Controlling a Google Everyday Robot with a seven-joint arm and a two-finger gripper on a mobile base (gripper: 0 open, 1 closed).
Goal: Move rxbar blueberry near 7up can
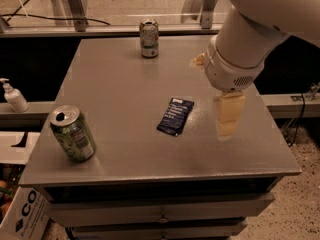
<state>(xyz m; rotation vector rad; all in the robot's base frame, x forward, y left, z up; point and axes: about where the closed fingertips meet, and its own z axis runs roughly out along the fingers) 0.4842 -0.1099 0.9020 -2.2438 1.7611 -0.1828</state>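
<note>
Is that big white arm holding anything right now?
Nothing. The pale gripper hangs beside the flat dark-blue snack-bar wrapper, which lies untouched on the grey table.
</note>
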